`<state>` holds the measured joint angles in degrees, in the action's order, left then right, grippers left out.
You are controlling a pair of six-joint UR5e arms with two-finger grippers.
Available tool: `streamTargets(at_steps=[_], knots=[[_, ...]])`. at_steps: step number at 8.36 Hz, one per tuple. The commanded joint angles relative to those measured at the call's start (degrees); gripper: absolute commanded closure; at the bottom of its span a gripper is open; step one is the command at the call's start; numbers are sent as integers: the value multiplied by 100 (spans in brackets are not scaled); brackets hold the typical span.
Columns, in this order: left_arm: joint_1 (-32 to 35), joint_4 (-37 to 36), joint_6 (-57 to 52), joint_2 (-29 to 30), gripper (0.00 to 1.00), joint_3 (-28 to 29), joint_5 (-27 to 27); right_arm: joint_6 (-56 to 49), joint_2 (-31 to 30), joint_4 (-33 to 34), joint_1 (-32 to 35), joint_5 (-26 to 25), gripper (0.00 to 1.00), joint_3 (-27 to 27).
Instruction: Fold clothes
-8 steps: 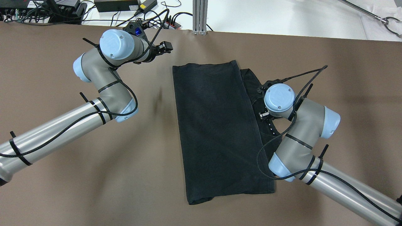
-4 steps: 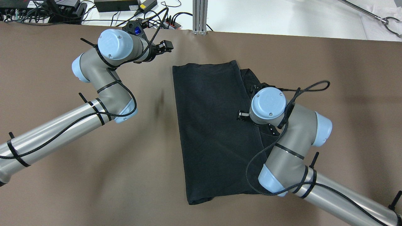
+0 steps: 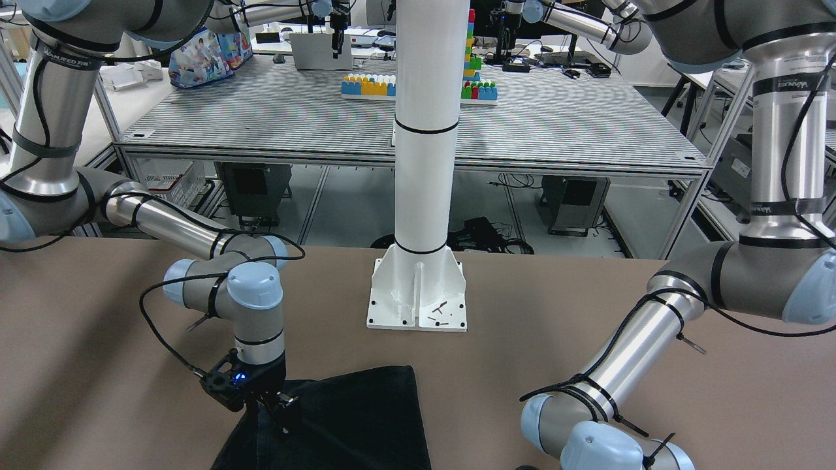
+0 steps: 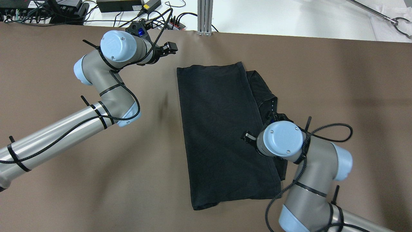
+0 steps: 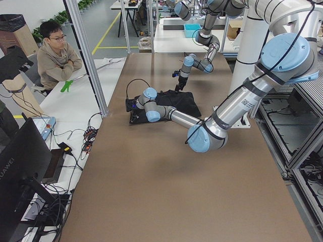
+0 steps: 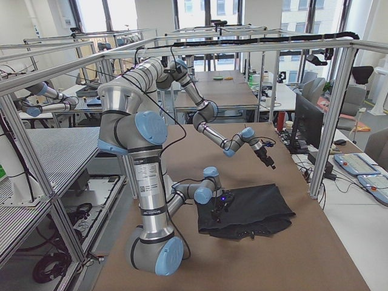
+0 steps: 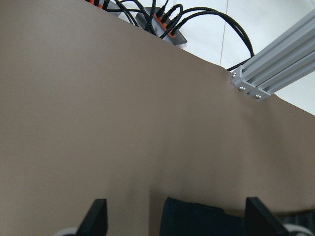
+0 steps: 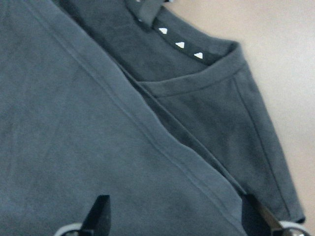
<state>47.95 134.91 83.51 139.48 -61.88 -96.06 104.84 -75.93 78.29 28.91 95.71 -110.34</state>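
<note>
On the table (image 4: 145,180) the black garment (image 4: 222,135) lies in the middle, its long axis running from the robot's edge to the far edge. My right gripper (image 4: 248,138), spread and empty, hovers over the garment's right hem. The left gripper (image 4: 169,48), also spread, sits off the cloth near the far edge.

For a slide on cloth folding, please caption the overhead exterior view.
Right end effector poised open over the folded black garment; left end effector open, clear of it.

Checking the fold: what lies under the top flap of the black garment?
A lower layer of the garment pokes out past the flap on the robot's right, its neckline with white triangles showing. The rest underneath is covered.
</note>
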Motion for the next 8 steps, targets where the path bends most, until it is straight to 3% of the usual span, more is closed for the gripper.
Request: streamTargets(at_steps=[1, 4, 8], knots=[[-5, 0, 7, -17, 0, -8, 34, 405, -1169, -1552, -192, -17, 20, -120], [-14, 0, 16, -9, 0, -26, 87, 810, -1143, -1553, -377, -17, 28, -111], [-92, 0, 25, -9, 0, -26, 192, 818, -1117, -1571, -448, -17, 30, 30]])
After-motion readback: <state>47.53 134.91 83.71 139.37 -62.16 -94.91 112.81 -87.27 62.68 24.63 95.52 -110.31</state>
